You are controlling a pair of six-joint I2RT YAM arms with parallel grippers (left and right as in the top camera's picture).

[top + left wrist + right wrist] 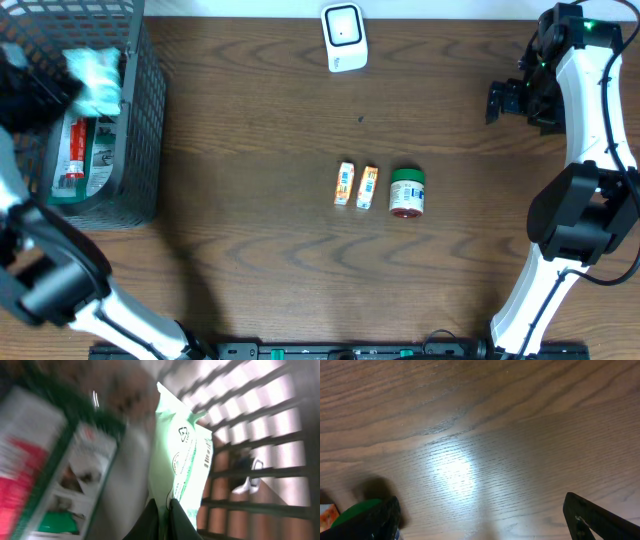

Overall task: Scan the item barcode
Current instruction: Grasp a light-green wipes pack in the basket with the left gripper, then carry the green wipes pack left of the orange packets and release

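1. The left gripper (164, 510) is closed on the lower edge of the pale green packet (186, 455), inside the wire basket (150, 120).
2. Risk: the hold covers only a thin edge. The soft packet may slip out or swing during lifting.
3. Risk: the packet may catch on the basket bars or drag the red-and-green box (47, 475) lying beside it.
4. Risk: the barcode side cannot be confirmed from the blurred wrist view. It may face away from the scanner (345, 38), which stands well apart at the far edge of the table (250, 260).
5. The right gripper (505, 100) has its jaws spread wide, holds nothing, and hovers over bare wood.
6. Count:
   - packets: one
   - red-and-green boxes: one visible
   - baskets: one
   - scanners: one
   - small orange boxes (345, 185): two, side by side
   - green-lidded jars (407, 193): one
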